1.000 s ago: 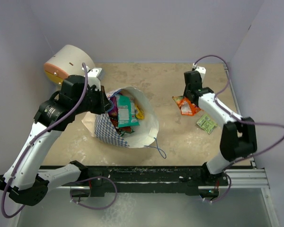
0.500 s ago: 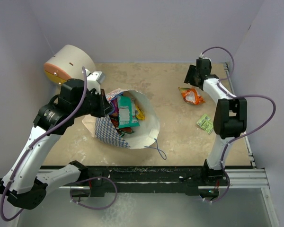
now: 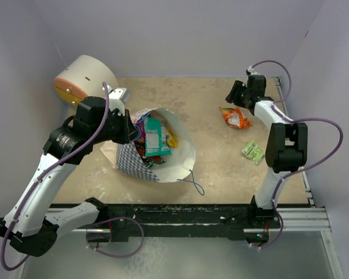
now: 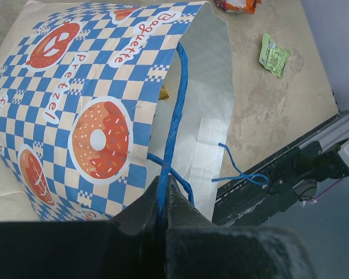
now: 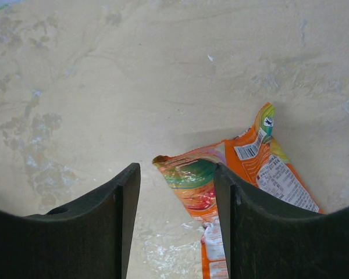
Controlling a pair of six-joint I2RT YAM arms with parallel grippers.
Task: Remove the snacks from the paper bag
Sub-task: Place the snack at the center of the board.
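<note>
The paper bag (image 3: 125, 158) lies on its side left of centre, mouth facing right, its chequered side filling the left wrist view (image 4: 99, 87). Inside it I see snacks: a green bag (image 3: 156, 136), a purple pouch (image 3: 138, 129) and a yellow packet (image 3: 171, 138). My left gripper (image 3: 131, 129) is shut on the bag's blue cord handle (image 4: 173, 116) at the upper rim. An orange packet (image 3: 235, 118) and a light-green packet (image 3: 253, 151) lie on the table at the right. My right gripper (image 3: 234, 93) hangs open just behind the orange packet (image 5: 262, 174), holding nothing.
A big cream cylinder with an orange end (image 3: 84, 78) stands at the back left, close to my left arm. The bag's other blue handle (image 3: 195, 185) trails on the table towards the black rail (image 3: 221, 215) at the near edge. Walls close in the table.
My right gripper has opened, let go of the orange packet and drawn back towards the rear wall. The packet now lies on the table. The left arm and the bag have stayed put.
</note>
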